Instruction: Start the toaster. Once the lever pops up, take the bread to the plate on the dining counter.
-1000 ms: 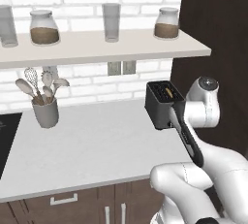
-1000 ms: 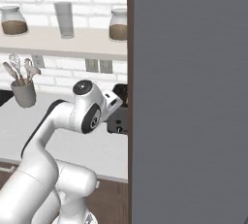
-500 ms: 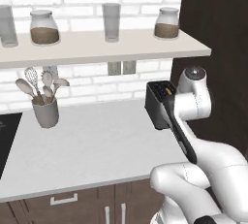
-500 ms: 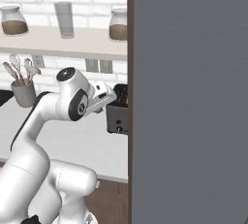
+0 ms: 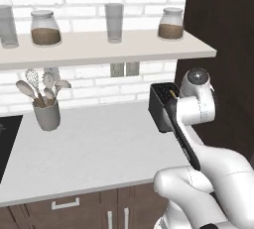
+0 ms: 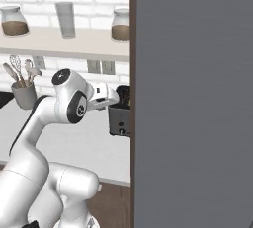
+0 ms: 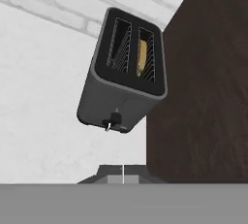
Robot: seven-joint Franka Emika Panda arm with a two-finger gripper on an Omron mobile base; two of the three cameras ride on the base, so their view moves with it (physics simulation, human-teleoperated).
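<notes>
The black toaster (image 7: 126, 80) stands on the grey-white countertop (image 5: 99, 143), against a dark tall panel. A tan slice of bread (image 7: 143, 57) sits down in its right slot; the other slot is empty. A small dark knob (image 7: 114, 120) sticks out low on its front face. My gripper (image 7: 122, 174) is shut and holds nothing, hovering a short way in front of and above the toaster. From the right base view the gripper (image 6: 115, 96) reaches toward the toaster (image 6: 120, 118) at the level of its top. The toaster (image 5: 161, 105) is partly covered by my arm. The plate and the dining counter are out of view.
A dark tall cabinet side (image 5: 223, 44) rises right beside the toaster and blocks much of the right base view (image 6: 197, 98). A grey crock of utensils (image 5: 47, 115) stands at the counter's left, a black cooktop (image 5: 6, 141) beyond it. Jars and glasses line the shelf (image 5: 99, 49) above.
My elbow has swung up and to the left, and the hand has risen from the toaster's front to the level of its top. The toaster has stayed put.
</notes>
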